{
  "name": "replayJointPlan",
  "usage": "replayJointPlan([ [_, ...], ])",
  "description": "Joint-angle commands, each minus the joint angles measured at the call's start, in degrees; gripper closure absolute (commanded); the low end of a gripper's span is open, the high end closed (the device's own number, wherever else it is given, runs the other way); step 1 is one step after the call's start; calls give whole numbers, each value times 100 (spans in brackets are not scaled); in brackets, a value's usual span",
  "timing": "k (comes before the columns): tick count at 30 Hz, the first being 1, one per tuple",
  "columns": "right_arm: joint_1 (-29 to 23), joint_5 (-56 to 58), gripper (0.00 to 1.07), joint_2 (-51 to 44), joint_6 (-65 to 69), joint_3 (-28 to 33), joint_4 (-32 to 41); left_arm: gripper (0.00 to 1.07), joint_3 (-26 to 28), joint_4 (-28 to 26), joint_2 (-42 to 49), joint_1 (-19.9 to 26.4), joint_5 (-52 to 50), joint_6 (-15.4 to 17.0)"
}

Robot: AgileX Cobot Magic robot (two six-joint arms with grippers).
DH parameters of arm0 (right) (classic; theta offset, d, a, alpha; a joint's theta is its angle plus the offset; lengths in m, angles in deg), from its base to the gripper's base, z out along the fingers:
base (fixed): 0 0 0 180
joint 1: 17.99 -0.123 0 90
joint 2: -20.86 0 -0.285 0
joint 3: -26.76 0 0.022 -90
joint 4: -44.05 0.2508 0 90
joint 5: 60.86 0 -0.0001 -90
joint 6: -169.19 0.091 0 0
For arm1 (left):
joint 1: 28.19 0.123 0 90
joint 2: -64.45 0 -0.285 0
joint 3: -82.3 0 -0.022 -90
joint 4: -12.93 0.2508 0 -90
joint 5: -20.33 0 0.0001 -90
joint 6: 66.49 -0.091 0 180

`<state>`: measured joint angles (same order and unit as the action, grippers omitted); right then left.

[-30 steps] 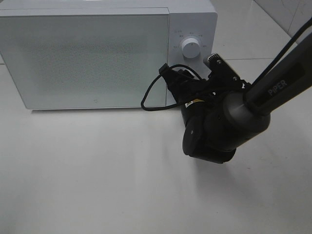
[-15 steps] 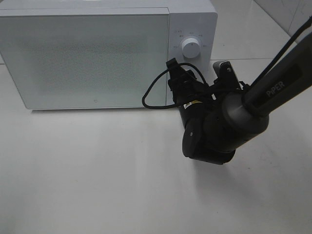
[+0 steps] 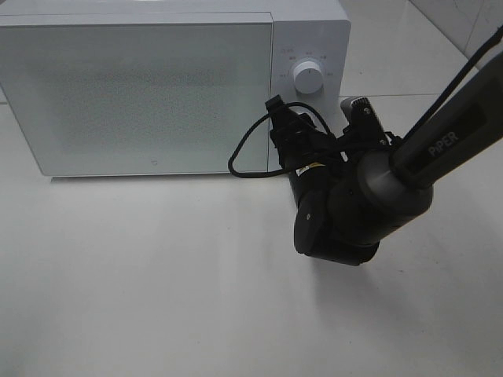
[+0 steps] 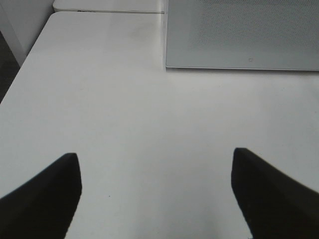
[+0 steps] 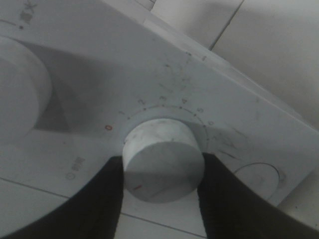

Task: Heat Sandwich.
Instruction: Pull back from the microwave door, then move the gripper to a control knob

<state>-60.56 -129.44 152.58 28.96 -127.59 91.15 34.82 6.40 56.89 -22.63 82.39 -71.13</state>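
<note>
The left gripper (image 4: pixel 154 159) hangs released over the bare white table (image 4: pixel 119 99), near its front left part. Its two dark fingers (image 4: pixel 45 199) stand wide apart with nothing between them.

At the back of the table stands a white microwave (image 3: pixel 141 94). Its frosted door (image 3: pixel 134 98) is closed and covers most of the front. The sandwich shows in no view, and where it is cannot be told, since nothing can be made out behind the door.

To the right of the door is the narrow control panel (image 3: pixel 326 47), with an upper knob (image 3: pixel 306 77) in plain sight. The right arm (image 3: pixel 385 184) reaches in from the table's right edge and covers the lower part of the panel. A black cable (image 3: pixel 242 153) loops off its wrist in front of the door's lower right corner.

In the right wrist view the right gripper (image 5: pixel 162 167) is clenched on the lower knob (image 5: pixel 163 154), one dark finger (image 5: pixel 99 199) pressed to each side of the round white dial. Small numbers run in an arc on the panel around that knob, with a red zero at one end. A short red mark sits on the knob's face near one finger.
</note>
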Motion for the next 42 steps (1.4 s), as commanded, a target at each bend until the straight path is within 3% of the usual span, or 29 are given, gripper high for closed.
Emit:
replayJointPlan([
  [1,-11,-510,98,-63,-218,-138,-768,28,-17,-6,138,11,-80,34],
  [6,-17,-510,85,-63,-218,-138,-917,28,-17,-6,138,11,-80,34],
  [7,-17,-510,75,-63,-275,-138,-957,28,-17,-6,138,11,-80,34],
  [10,-17,-510,61,-63,-504,-138,-957,28,-17,-6,138,11,-80,34],
  [15,-29,-453,49,-126,-854,-115,-1026,28,-17,-6,138,11,-80,34],
  [42,-29,1008,48,-2051,-3065,1564,-1438,28,-17,-6,138,11,-80,34],
])
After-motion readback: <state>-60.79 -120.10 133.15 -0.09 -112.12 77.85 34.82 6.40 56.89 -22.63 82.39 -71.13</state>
